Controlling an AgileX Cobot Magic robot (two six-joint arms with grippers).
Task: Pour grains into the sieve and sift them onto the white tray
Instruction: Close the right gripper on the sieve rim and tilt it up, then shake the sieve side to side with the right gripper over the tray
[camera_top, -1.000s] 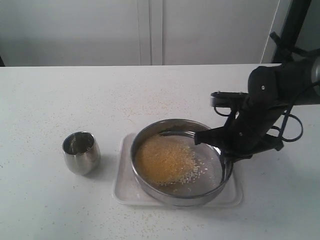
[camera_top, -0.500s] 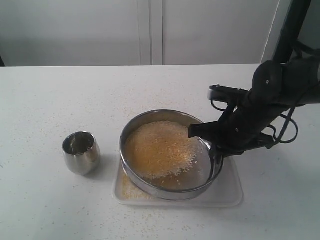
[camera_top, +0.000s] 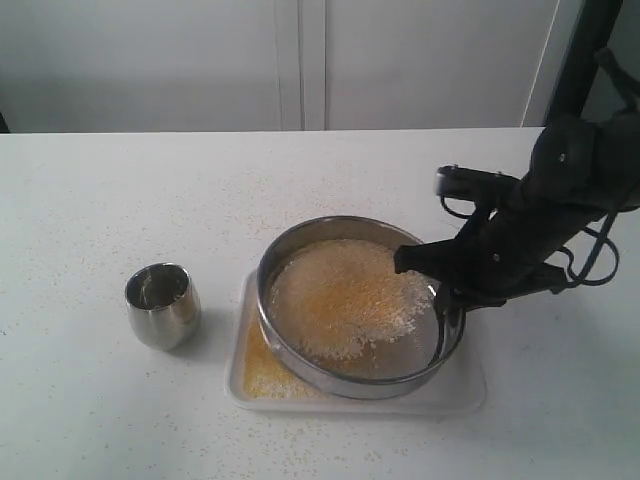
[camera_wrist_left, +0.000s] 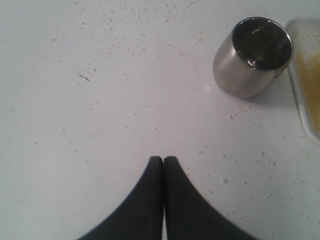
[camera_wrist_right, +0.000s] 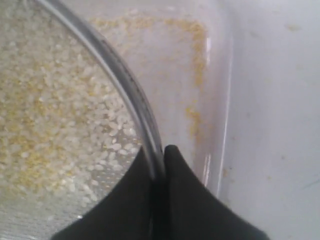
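Right fingers are clamping the sieve rim, left fingers are pressing together; small level shakes over the white tray are probably serving best.

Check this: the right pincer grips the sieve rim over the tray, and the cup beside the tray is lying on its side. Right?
No: the cup stands upright, mouth up, as the exterior view shows. The rest holds: the right pincer grips the sieve rim over the tray, with the cup beside the tray.
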